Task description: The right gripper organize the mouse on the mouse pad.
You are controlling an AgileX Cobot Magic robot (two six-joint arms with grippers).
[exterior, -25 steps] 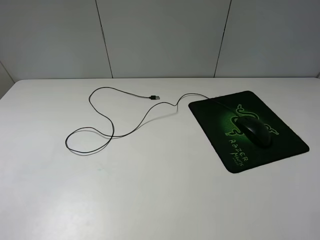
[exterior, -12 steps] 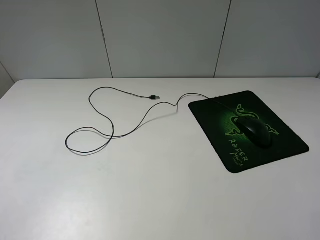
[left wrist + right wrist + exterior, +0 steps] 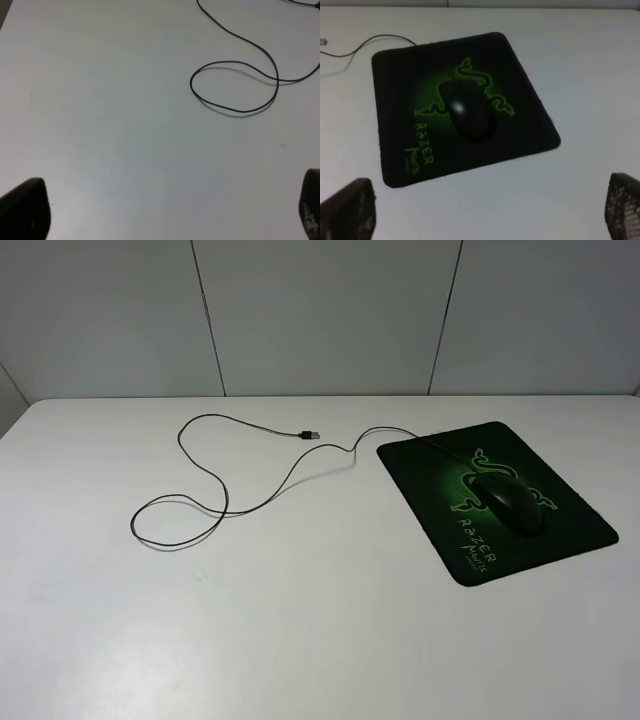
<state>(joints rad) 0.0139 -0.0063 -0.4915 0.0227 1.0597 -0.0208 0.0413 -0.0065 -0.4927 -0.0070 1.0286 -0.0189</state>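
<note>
The black mouse (image 3: 510, 504) lies on the black mouse pad (image 3: 420, 465) with its green snake logo, at the right of the white table. In the right wrist view the mouse (image 3: 469, 112) sits near the middle of the pad (image 3: 395, 90). Its thin cord (image 3: 200, 495) loops left across the table and ends in a USB plug (image 3: 311, 435). My right gripper (image 3: 485, 210) is open and empty, well back from the pad. My left gripper (image 3: 167, 210) is open and empty over bare table, short of a cord loop (image 3: 235, 107). Neither arm shows in the exterior high view.
The white table (image 3: 300, 620) has a grey panelled wall (image 3: 320, 310) behind its far edge. The pad's near right corner lies close to the table's right side.
</note>
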